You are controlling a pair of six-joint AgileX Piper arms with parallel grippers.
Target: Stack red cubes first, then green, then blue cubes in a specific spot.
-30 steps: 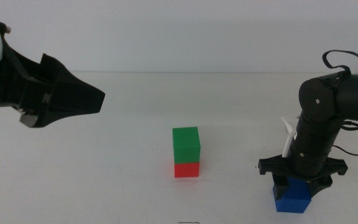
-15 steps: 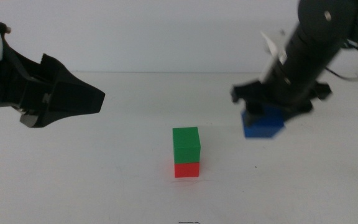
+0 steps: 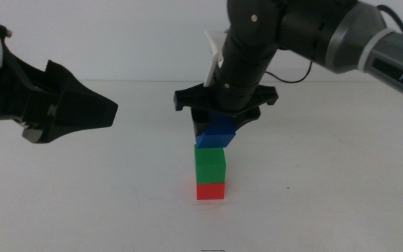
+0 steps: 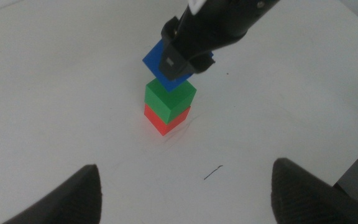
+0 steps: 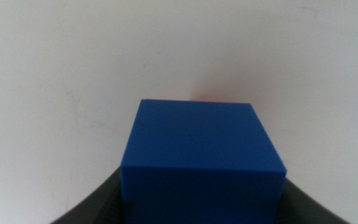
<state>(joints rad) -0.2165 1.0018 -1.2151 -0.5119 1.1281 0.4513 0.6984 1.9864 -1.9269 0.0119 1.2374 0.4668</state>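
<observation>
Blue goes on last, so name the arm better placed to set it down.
Right. The right gripper holds the small matte blue cube just above the green cube on the red cube; the left gripper waits aside, empty.

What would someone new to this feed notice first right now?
The right pincer holds the small deep blue matte cube tilted just above the small green matte cube, which sits on the small bright red matte cube near the middle of the white tabletop. Whether blue touches green is unclear. The left pincer waits open, off to the left, raised.
</observation>
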